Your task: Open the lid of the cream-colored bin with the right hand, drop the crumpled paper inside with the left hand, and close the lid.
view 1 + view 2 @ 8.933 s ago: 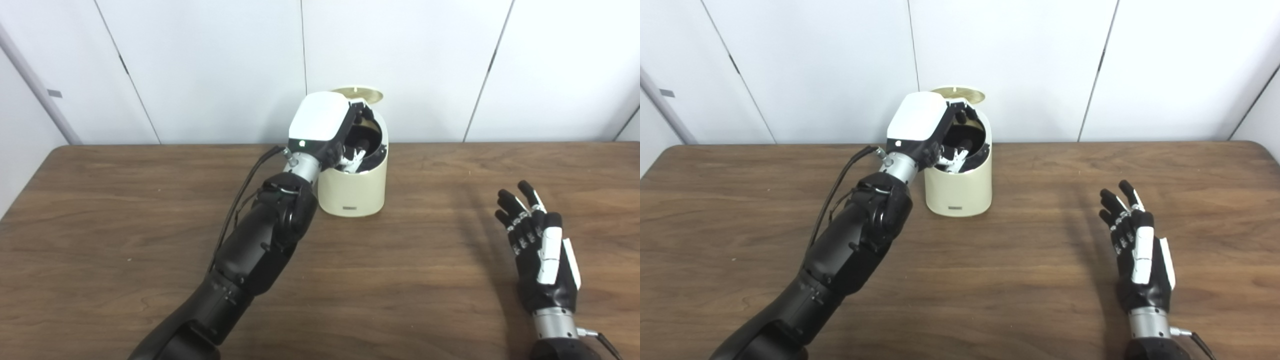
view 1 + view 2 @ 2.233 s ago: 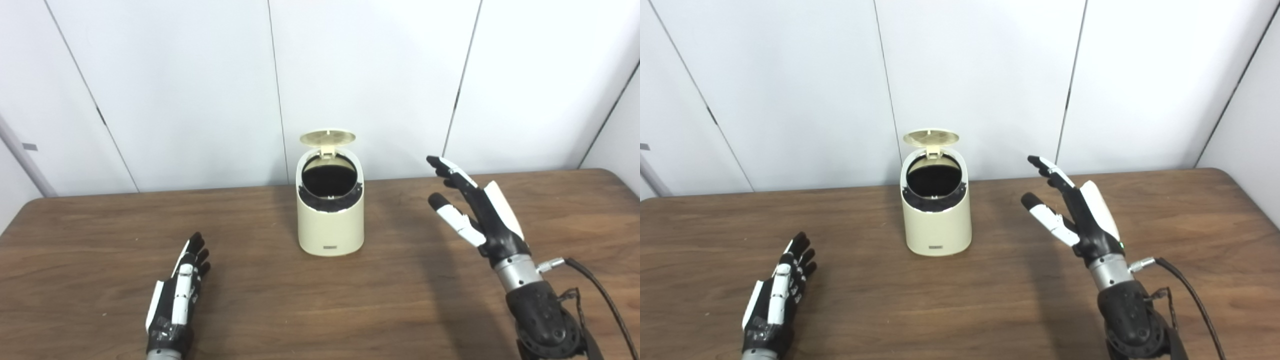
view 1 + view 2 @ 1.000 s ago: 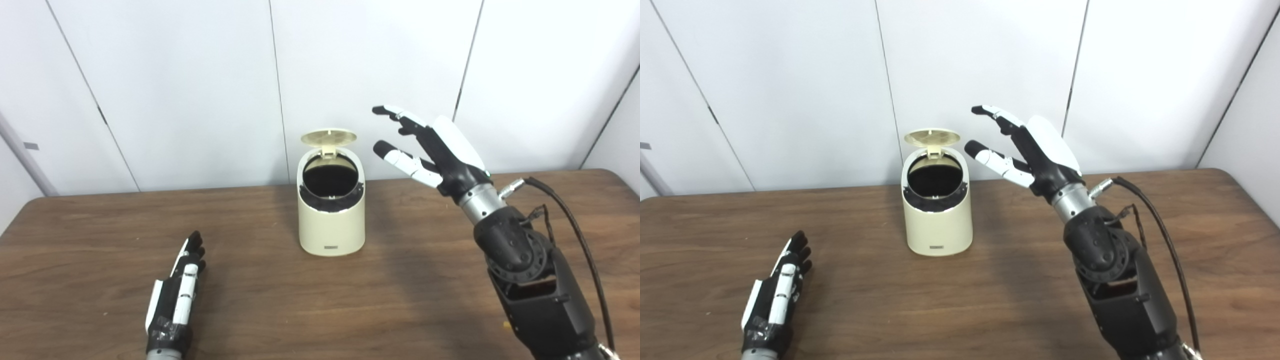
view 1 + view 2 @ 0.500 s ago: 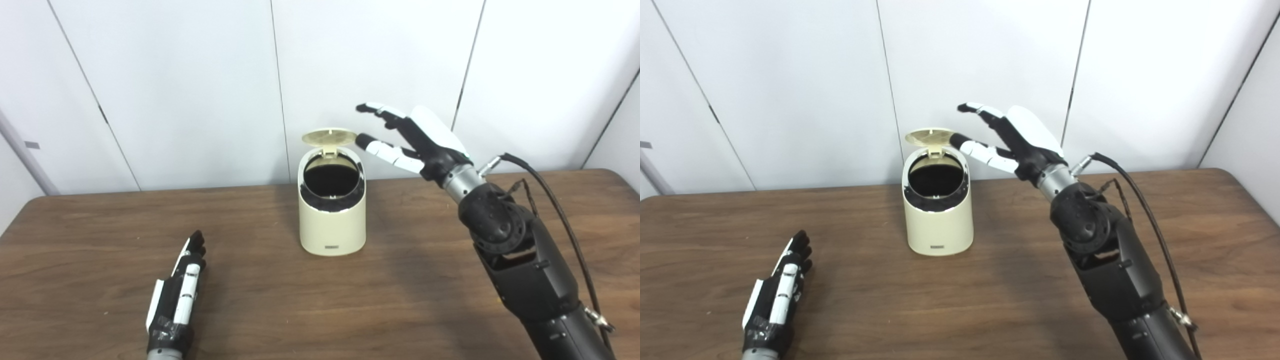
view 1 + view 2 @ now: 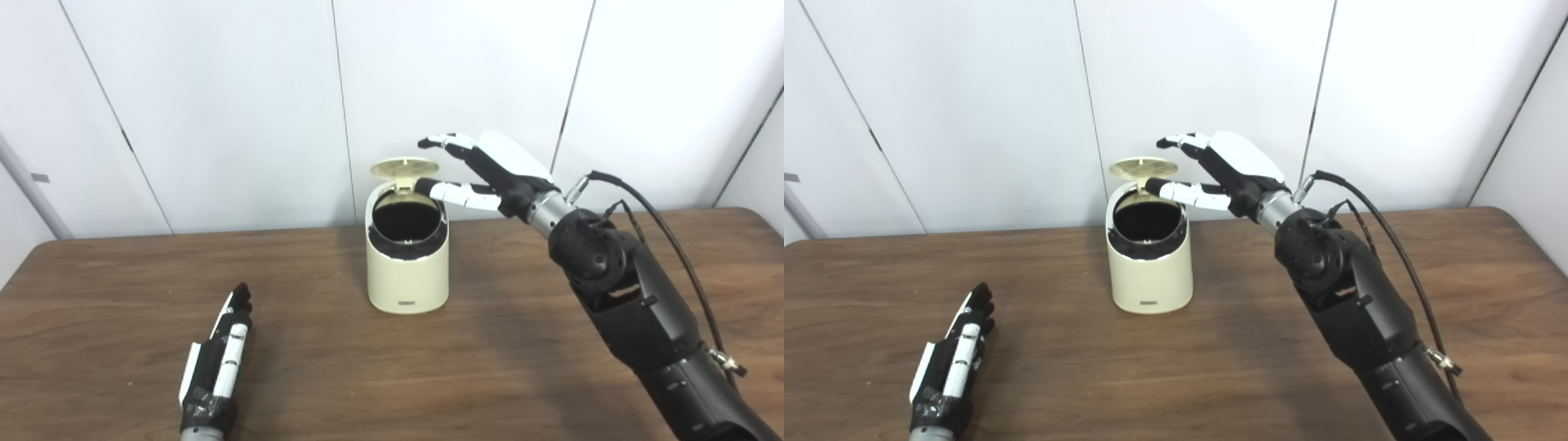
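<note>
A cream-colored bin (image 5: 407, 263) stands upright near the back middle of a brown wooden desk (image 5: 490, 367), in front of a white panelled wall (image 5: 214, 92). Its round lid (image 5: 405, 166) is tipped up and back on its hinge, leaving the dark mouth of the bin open. The inside looks black, and the crumpled paper cannot be made out in either view.

The right hand (image 5: 484, 168) reaches in from the right, raised above the desk at the height of the lid. Its fingers (image 5: 444, 142) are spread and extended toward the bin, holding nothing; they hover just above and beside the right edge of the raised lid, while the thumb points at the bin's rim just under the lid. Whether any part touches the lid cannot be told.

The left hand (image 5: 214, 361) is held on its side low over the desk at the lower left, well apart from the bin, fingers stretched out straight and close together, empty.
</note>
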